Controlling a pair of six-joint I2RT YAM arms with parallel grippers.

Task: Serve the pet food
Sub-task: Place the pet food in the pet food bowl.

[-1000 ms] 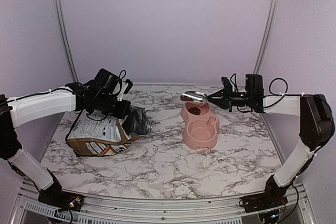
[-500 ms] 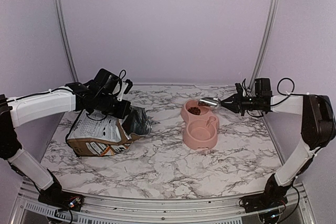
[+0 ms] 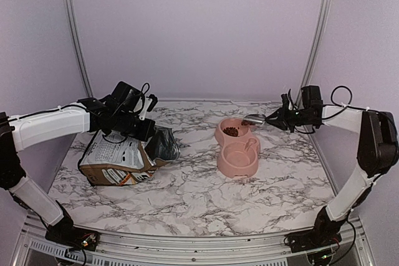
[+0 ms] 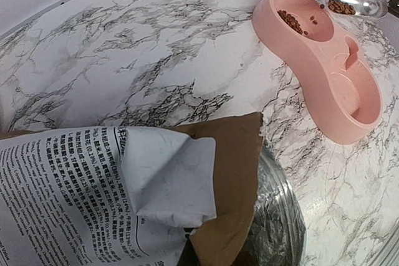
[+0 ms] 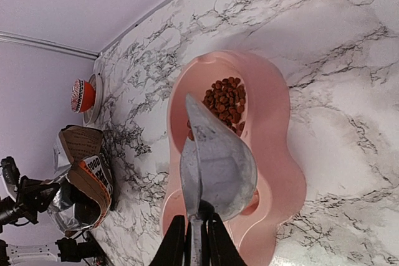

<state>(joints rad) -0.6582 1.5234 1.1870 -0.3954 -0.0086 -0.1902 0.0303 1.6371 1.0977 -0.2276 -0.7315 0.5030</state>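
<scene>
The pet food [image 5: 227, 101] is a small heap of dark brown kibble in the far compartment of a pink double bowl [image 3: 240, 161]. A few pellets still lie in the metal scoop [image 4: 355, 1]. My right gripper [image 5: 196, 242] is shut on the scoop's handle and holds the scoop [image 3: 254, 118] tilted at the bowl's far right rim. The brown paper bag [image 3: 118, 161] lies on its side at the left, its foil-lined mouth [image 4: 280, 216] facing the bowl. My left gripper [image 3: 148, 131] is shut on the bag's upper rim; its fingers are hidden in the left wrist view.
A reddish mesh ball on a small dish [image 5: 81, 95] sits by the back wall, beyond the bag. The near compartment of the bowl [image 4: 349, 95] holds no kibble. Marble tabletop [image 3: 199, 204] spreads in front of the bag and the bowl.
The right arm has drawn back to the right, carrying the scoop from above the far compartment to its right rim. The left arm and the bag have not moved.
</scene>
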